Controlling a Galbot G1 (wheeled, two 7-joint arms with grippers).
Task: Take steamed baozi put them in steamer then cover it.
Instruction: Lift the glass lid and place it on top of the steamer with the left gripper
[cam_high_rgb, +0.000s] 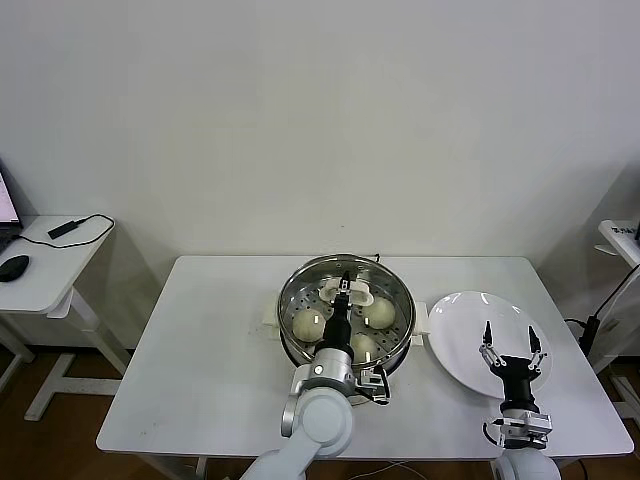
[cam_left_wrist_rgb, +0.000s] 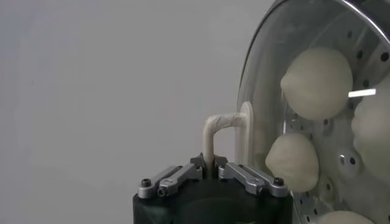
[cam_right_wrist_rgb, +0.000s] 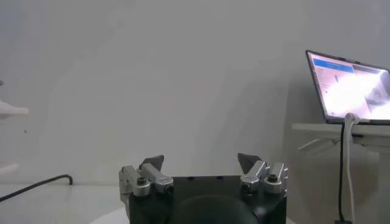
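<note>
Your left tool (cam_left_wrist_rgb: 211, 172) is pinching the handle (cam_left_wrist_rgb: 220, 129) of the glass lid (cam_high_rgb: 345, 308), which sits over the steamer (cam_high_rgb: 400, 340) with the buns (cam_high_rgb: 308, 323) inside. Release before the rim seats and the lid could slide off onto the counter (cam_high_rgb: 200, 350). Your right tool (cam_high_rgb: 512, 352) hangs spread over the plate (cam_high_rgb: 460, 330).

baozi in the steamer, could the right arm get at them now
Probably not. The glass cover sits over the steamer with the baozi under it, and the left gripper is shut on its handle. The right gripper hangs open over the white plate.
</note>
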